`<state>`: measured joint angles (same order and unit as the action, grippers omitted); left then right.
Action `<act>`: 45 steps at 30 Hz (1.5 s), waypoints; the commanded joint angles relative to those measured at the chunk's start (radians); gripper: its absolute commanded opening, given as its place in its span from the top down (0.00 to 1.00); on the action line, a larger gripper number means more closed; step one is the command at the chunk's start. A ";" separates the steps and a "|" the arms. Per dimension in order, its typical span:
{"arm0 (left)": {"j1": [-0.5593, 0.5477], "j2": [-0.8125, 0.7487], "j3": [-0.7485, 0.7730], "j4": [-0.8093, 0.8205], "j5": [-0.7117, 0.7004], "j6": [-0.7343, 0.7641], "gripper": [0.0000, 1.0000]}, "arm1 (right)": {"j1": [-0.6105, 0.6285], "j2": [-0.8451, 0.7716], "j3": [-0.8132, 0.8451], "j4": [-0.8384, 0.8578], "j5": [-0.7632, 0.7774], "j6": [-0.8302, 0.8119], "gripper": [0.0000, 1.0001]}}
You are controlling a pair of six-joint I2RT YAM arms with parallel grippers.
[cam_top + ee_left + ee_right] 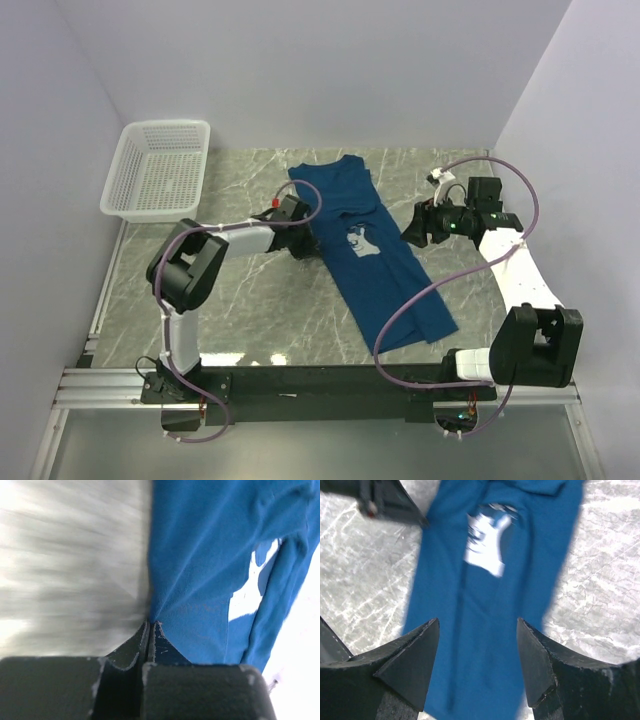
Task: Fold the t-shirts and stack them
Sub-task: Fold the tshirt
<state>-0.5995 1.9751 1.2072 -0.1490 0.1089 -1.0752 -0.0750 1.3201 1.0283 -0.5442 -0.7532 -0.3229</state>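
Shirt: the t-shirt (372,250) lies as 1 long strip, diagonal on the table (250,300).
Left gripper (150,626): fingers pressed together, pinching the t-shirt's side edge, likely for folding.
Right gripper (477,625): fingers spread above the t-shirt, holding nothing.

R wrist cam: t-shirt (485,605) is smeared and its print (485,545) is just a white blob, so we can't read it. Both ends run off frame. L wrist cam: table (70,555) all blur streaks, t-shirt cut by top and right edges. Top cam: left gripper (300,243) tips hidden under its own wrist. Purple cable (400,308) covers a strip of the t-shirt.
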 commanded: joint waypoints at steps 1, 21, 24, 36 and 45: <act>0.098 -0.048 -0.072 -0.136 -0.080 0.128 0.99 | -0.006 -0.022 0.001 -0.006 -0.014 -0.047 0.30; 0.244 -0.496 -0.283 -0.260 0.267 0.400 0.44 | 0.136 0.594 0.489 -0.005 -0.043 0.225 0.30; 0.176 -0.564 -0.446 -0.250 0.327 0.338 0.44 | 0.142 0.579 0.443 0.055 -0.020 0.260 0.30; -0.080 -0.512 -0.589 -0.192 0.290 0.201 0.46 | 0.142 0.481 0.336 0.027 -0.003 0.239 0.30; -0.126 -0.487 -0.606 -0.202 0.252 0.189 0.92 | 0.135 0.424 0.279 0.030 -0.003 0.231 0.30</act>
<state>-0.7151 1.4837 0.6247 -0.3412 0.4217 -0.8906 0.0681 1.8004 1.3254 -0.5282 -0.7521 -0.0902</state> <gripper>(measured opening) 0.122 0.700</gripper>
